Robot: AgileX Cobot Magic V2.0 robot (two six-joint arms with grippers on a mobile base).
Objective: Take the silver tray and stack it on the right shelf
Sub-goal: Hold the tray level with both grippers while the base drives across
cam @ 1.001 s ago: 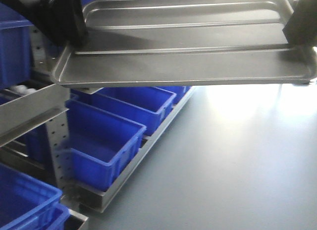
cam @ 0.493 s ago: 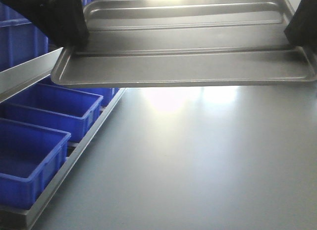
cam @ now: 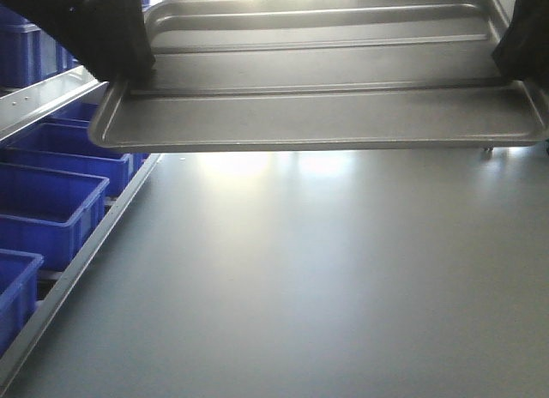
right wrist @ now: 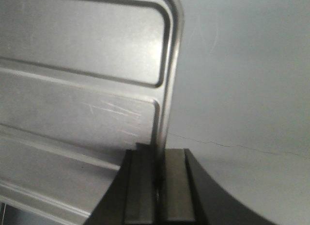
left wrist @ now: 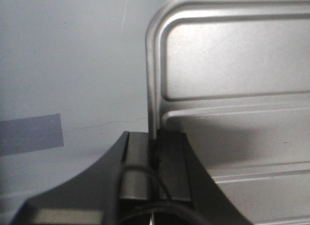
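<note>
- Risk: the tray (cam: 326, 115) is carried only by its two short rims. A slip or twist could be caused if the arms are not moved in step, since little bite is given by the thin rolled edge.
- Risk: a corner could be knocked against the steel rail (cam: 39, 102) or the blue crates (cam: 51, 201) at the left of the frame if a turn is cut close.
- The left end effector (left wrist: 155, 152) is seen clamped on one short rim, with a finger on each side of the edge.
- The right end effector (right wrist: 159, 169) is likewise closed on the opposite short rim.
- The tray is held level in the air across the top of the front view, between the two end effectors and well above the grey floor (cam: 326, 286).
- Whether the rail and crates belong to the shelf meant cannot be told from here; the stacking is judged not yet done.
</note>
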